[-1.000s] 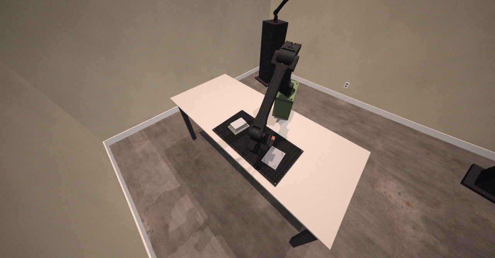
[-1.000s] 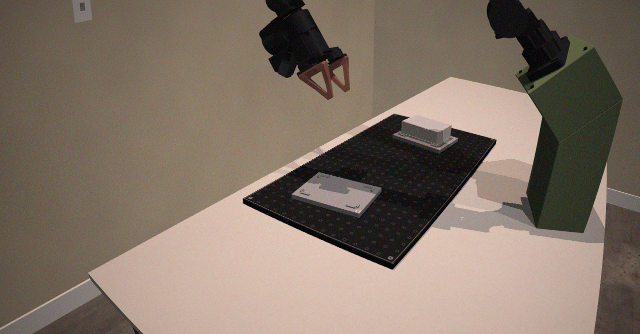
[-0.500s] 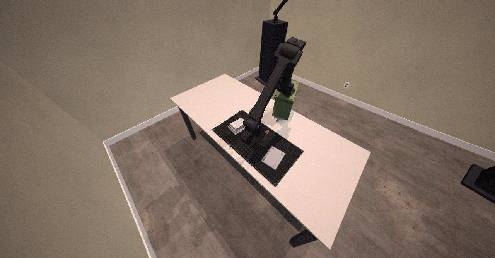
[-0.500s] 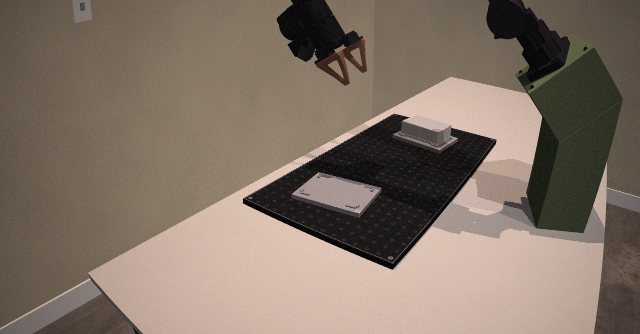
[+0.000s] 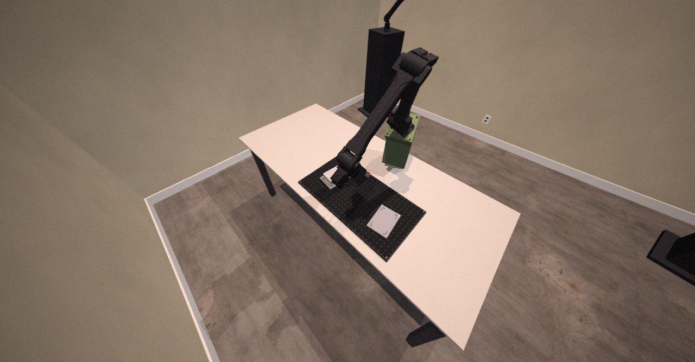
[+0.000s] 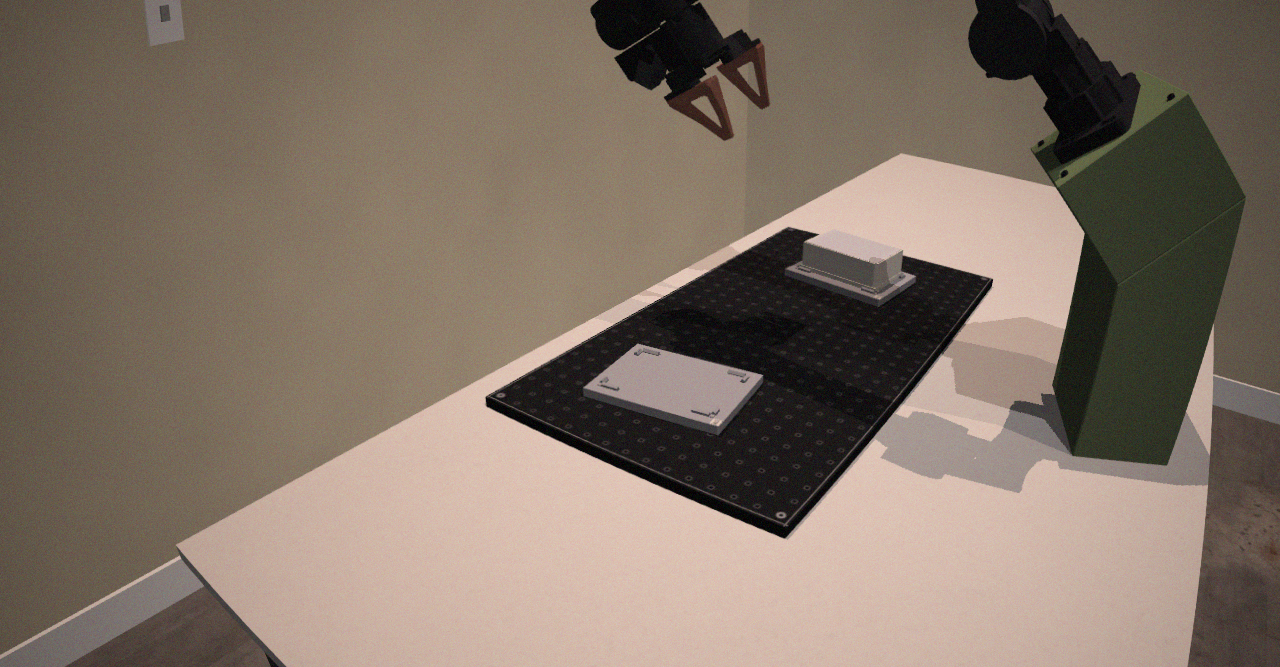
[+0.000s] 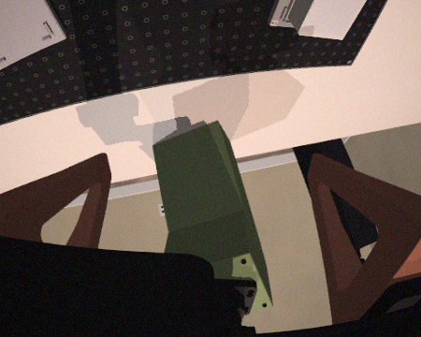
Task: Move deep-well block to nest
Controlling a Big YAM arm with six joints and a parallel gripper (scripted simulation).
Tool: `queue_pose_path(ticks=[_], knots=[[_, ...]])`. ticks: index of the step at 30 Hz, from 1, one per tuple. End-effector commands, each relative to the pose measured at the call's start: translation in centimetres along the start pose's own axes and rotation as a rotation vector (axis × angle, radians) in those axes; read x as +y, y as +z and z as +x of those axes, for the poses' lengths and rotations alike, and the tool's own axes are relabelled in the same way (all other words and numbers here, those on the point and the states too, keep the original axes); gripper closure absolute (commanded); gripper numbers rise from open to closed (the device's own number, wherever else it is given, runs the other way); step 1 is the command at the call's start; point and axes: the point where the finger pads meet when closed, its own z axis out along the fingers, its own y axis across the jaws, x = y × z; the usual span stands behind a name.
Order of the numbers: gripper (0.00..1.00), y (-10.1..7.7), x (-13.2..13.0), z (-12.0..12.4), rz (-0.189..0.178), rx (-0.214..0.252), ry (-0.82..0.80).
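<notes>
The white deep-well block (image 5: 332, 171) (image 6: 850, 260) (image 7: 334, 16) stands upright on nest N1 (image 6: 827, 284) (image 7: 281, 11), at the far end of the black board in the exterior view. It looks flat there; its wells and A1 corner cannot be made out. Nest N2 (image 5: 384, 221) (image 6: 671, 385) (image 7: 21, 33) is a bare pale plate with corner locators. A small mark shows at its corner toward the base. My gripper (image 6: 749, 122) (image 7: 210, 164) is open and empty, high above the board and tilted toward the base. In the top view the arm partly hides N1 and the block.
The black perforated board (image 5: 357, 189) (image 6: 554, 394) (image 7: 150, 51) carries both nests on the pale table (image 5: 461, 223) (image 6: 537, 555). The green pedestal (image 5: 397, 153) (image 6: 1154, 305) (image 7: 201, 187) bears the arm at the table's side. Another arm stands on a black column (image 5: 381, 63) behind.
</notes>
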Motion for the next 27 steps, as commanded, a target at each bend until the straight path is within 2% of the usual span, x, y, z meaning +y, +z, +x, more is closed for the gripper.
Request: queue_pose_path(ticks=[1,2,8,9,11,14,15,16,19,21,22,26,27], knots=[[0.0,-1.0,-1.4,1.1,0.035,-0.013,0.093],[0.0,-1.1,-1.9,1.3,0.043,-0.014,0.106],[0.0,-1.3,-4.3,2.7,0.038,-0.013,0.084],[0.0,-0.9,-4.6,1.8,0.014,-0.059,0.09],[0.0,1.1,-5.0,1.2,0.002,-0.03,0.095],[0.0,1.5,-5.2,1.0,0.002,-0.03,0.095],[0.0,1.9,-5.4,0.8,-0.023,-0.052,0.101],[0.0,2.3,-5.6,0.5,-0.033,-0.061,0.104],[0.0,3.5,-6.1,-0.2,-0.032,-0.06,0.104],[0.0,3.6,-6.4,-1.0,-0.03,-0.071,0.103],[0.0,4.4,-6.5,-0.8,-0.056,-0.084,0.109],[0.0,6.0,-7.3,-1.6,-0.064,-0.092,0.112],[0.0,6.4,-7.5,-1.8,-0.087,-0.117,0.116]])
